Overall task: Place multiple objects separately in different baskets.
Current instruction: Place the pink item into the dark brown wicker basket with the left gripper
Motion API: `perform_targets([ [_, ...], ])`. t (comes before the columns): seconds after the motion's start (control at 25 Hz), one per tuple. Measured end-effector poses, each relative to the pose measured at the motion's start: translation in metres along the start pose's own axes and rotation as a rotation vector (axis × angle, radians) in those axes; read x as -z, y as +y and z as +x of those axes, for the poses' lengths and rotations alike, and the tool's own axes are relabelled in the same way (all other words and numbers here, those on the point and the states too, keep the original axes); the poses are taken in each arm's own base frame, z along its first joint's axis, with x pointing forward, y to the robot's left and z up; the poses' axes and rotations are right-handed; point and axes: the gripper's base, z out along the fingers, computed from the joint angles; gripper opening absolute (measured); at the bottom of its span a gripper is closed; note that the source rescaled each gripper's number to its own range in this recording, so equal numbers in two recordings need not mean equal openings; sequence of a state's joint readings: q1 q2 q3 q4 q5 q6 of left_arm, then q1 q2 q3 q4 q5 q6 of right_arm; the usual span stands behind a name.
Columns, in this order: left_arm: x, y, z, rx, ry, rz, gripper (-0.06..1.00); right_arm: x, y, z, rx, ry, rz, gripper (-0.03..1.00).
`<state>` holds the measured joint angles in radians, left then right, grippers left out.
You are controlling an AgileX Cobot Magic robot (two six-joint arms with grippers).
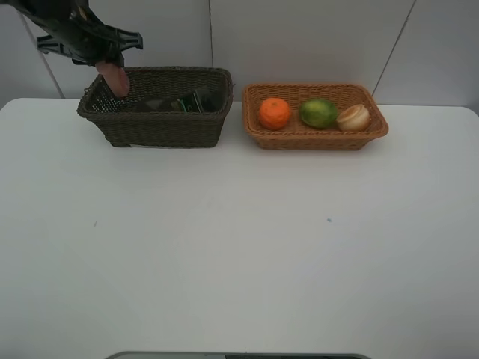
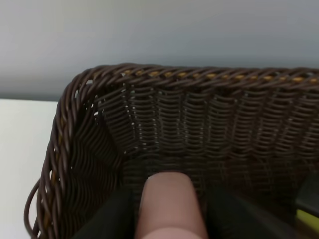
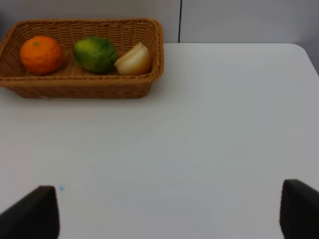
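Left jaws around pink bottle [image 2: 170,206]

Left end effector [image 1: 112,66] clamped, right [image 3: 169,209] wide.

no readable text, labels or signs

White table [image 1: 239,247], pale panelled wall [image 1: 299,37]
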<state>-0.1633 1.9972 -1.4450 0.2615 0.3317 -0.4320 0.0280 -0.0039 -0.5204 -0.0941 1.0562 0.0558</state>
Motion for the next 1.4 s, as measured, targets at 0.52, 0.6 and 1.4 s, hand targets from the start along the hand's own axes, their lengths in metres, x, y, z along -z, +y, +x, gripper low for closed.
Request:
perform_targets([
  [0.52, -0.033, 0.002, 0.013, -0.015, -0.002, 0.015, 0.36, 0.0, 0.0, 0.0, 0.0, 0.0, 0.0, 0.87],
  [0.6, -0.035, 0.002, 0.012, -0.018, -0.017, 0.021, 0.36, 0.0, 0.0, 0.0, 0.0, 0.0, 0.0, 0.87],
  [1.4, -0.039, 0.005, 0.014, -0.051, -0.017, 0.018, 0.94, 0.0, 0.0, 0.0, 0.0, 0.0, 0.0, 0.87],
])
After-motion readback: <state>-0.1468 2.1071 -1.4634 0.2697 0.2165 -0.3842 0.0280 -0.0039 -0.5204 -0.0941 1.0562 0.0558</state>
